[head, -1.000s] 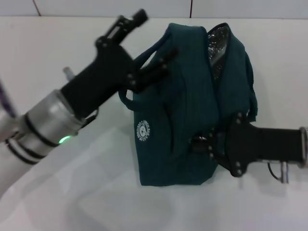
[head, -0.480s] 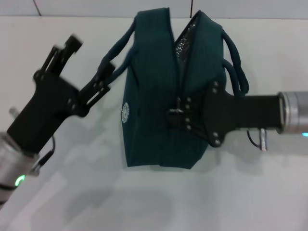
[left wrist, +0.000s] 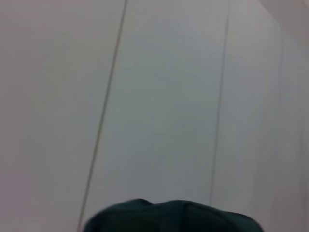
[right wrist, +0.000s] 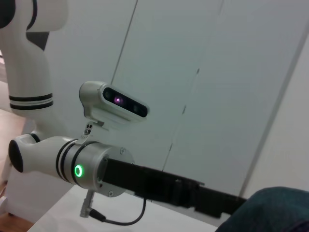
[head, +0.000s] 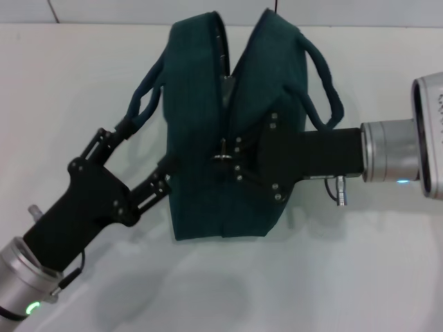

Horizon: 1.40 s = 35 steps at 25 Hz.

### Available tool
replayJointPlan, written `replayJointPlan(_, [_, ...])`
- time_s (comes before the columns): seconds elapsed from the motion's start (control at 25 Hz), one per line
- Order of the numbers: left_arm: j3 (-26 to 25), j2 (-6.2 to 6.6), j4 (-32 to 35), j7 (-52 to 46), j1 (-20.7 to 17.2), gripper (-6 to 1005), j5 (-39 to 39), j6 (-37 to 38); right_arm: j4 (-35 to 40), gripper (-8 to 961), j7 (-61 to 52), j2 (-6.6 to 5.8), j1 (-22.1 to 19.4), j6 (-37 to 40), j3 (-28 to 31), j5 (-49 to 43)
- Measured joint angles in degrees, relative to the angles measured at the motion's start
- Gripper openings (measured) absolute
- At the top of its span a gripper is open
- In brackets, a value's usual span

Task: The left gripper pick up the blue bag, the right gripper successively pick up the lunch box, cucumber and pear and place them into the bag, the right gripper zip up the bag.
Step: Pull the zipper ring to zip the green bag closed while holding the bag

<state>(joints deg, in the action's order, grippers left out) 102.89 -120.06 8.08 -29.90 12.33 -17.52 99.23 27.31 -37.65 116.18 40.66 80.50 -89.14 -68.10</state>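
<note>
Bag (head: 201,138) stands upright mid-table (head: 360,277), top seam gaping open above the zipper pull, handles looping out to either side. Left gripper (head: 142,162) sits at the bag's left side, fingers spread, upper one at the handle (head: 142,104), lower one against the bag wall. Right gripper (head: 232,155) reaches in from the right, fingers pinching the zipper pull (head: 221,157) at the seam.

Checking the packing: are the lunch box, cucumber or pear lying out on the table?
No: in the head view only the bag and both arms show on the white table.
</note>
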Motion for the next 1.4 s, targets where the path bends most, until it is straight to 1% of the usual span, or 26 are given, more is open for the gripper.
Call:
replayJointPlan(0.28, [0.89,0.17,-0.06,-0.48,0.32,890,-4.51,-0.33,0.57,29,0.28,0.0,-0.11,0.15,-1.16,0.7])
replayJointPlan(0.44, [1.0,0.09,-0.16,-0.43,0.59,889,-5.49,-1.53,1.02,29,0.39,-0.01,-0.19,-0.12,-1.35,0.72])
replayJointPlan(0.68, [1.02,-0.02,-0.44,-1.12,1.54,888,-6.12,-5.74,2.2,30,0.46,0.0,-0.4,-0.02,-1.61,0.8])
replayJointPlan(0.88, [1.08,0.05,-1.02,-1.17,2.31,887,-7.27,-6.67,2.31,29,0.47,0.0,-0.42,0.1,-1.64,0.88])
replayJointPlan(1.04, [0.98,0.09,-1.57,-0.7,2.68,842,-7.43,-6.99,2.38,29,0.69,0.0,-0.65,0.14,-1.65,1.81])
replayJointPlan(1.2, [0.68,0.09,-1.55,2.04,3.27,798,-7.2,-8.97,2.41,30,1.73,0.0,-1.18,0.15,-1.65,3.02])
replayJointPlan(1.4, [0.88,-0.09,-1.21,6.08,4.86,601,-7.11,-11.8,2.5,29,3.15,0.0,-2.04,0.22,-1.65,3.88])
